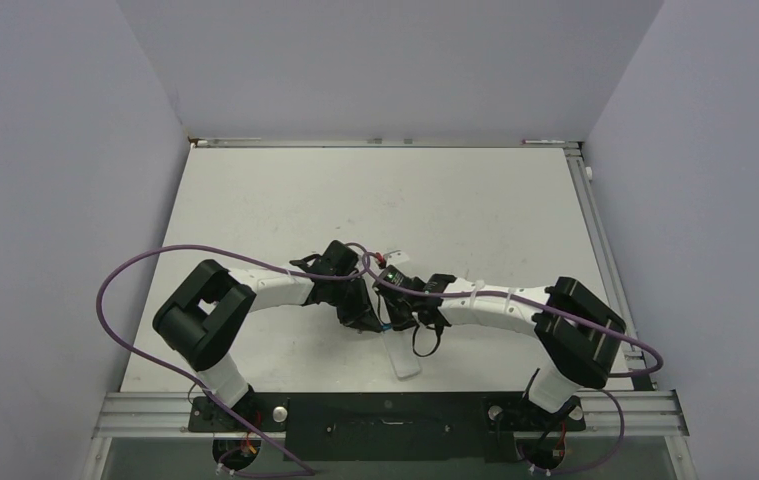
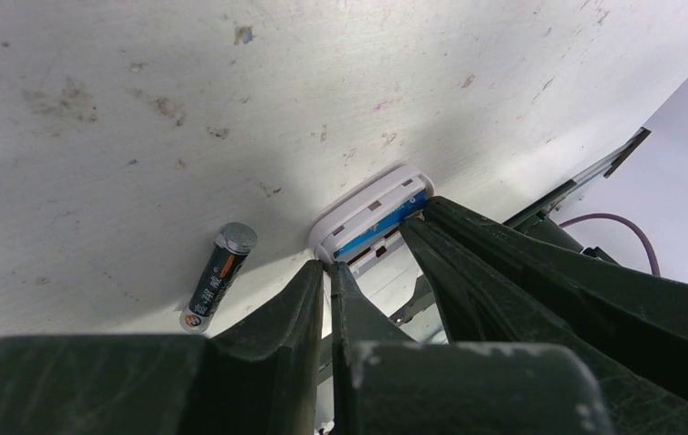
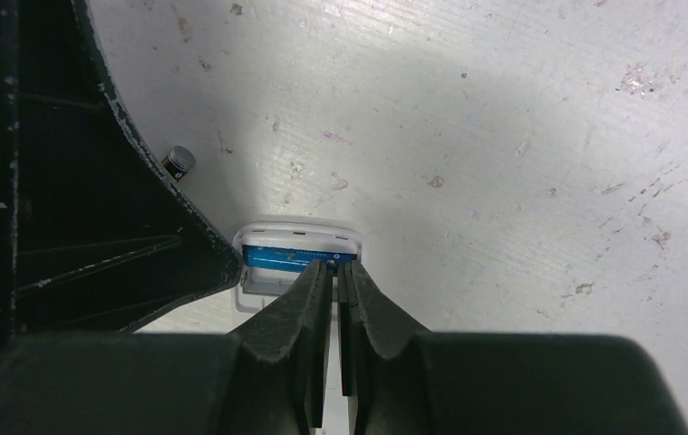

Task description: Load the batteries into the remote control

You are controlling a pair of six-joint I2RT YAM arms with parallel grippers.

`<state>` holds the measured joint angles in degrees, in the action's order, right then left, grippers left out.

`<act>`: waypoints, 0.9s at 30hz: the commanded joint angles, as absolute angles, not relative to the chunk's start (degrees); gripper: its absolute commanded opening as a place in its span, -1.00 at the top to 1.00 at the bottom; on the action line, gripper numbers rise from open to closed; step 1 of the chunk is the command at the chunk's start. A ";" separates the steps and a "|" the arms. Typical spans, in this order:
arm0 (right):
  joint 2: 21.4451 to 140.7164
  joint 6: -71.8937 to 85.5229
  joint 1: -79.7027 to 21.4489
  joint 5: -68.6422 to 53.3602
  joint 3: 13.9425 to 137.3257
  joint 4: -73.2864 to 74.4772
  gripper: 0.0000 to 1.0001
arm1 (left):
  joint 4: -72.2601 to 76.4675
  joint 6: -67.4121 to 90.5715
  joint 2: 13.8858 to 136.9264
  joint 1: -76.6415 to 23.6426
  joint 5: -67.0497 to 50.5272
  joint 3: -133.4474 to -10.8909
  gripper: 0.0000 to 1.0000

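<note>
The white remote control (image 2: 369,204) lies back up with its battery bay open at the far end. A blue battery (image 2: 383,223) sits inside the bay. My left gripper (image 2: 329,268) is shut, its tips at the bay's left corner. My right gripper (image 3: 333,265) is shut too, its tips resting on the right end of the blue battery (image 3: 272,256) in the remote (image 3: 299,228). A dark battery (image 2: 218,276) with a metal cap lies loose on the table to the left, half hidden in the right wrist view (image 3: 178,160). From above, both grippers (image 1: 370,320) (image 1: 395,320) cover the bay, and the remote's body (image 1: 405,360) sticks out towards me.
A small white piece (image 1: 401,257) is part of the right gripper. The table (image 1: 255,210) is white and scuffed, with walls on three sides and a metal rail (image 1: 595,220) along its right edge. Purple cables (image 1: 125,270) loop off both arms.
</note>
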<state>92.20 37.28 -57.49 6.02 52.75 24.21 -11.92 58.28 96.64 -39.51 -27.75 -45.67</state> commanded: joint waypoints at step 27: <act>93.66 37.35 -62.40 13.46 59.23 30.97 0.83 | -7.62 58.45 94.85 -39.37 -28.04 -45.94 0.94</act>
